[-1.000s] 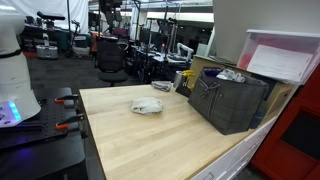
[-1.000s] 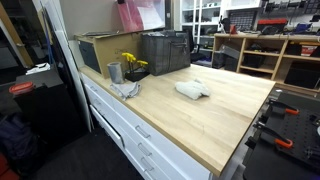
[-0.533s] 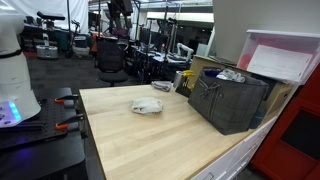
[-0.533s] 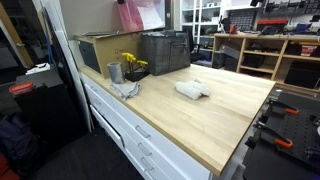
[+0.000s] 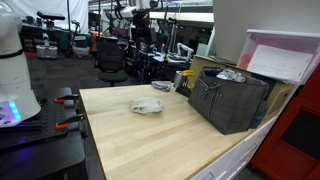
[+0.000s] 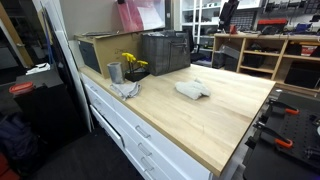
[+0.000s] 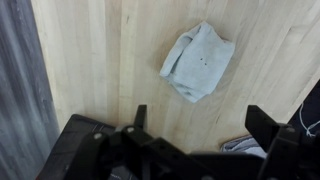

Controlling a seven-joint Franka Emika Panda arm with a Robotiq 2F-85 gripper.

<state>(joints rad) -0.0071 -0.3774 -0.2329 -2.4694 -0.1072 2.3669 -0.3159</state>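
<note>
The gripper hangs above the wooden table, jaws spread wide with nothing between them. The crumpled grey cloth lies mid-table, apparently well below it and untouched. By my reckoning nothing is grasped yet, so the descent and closing remain.
</note>
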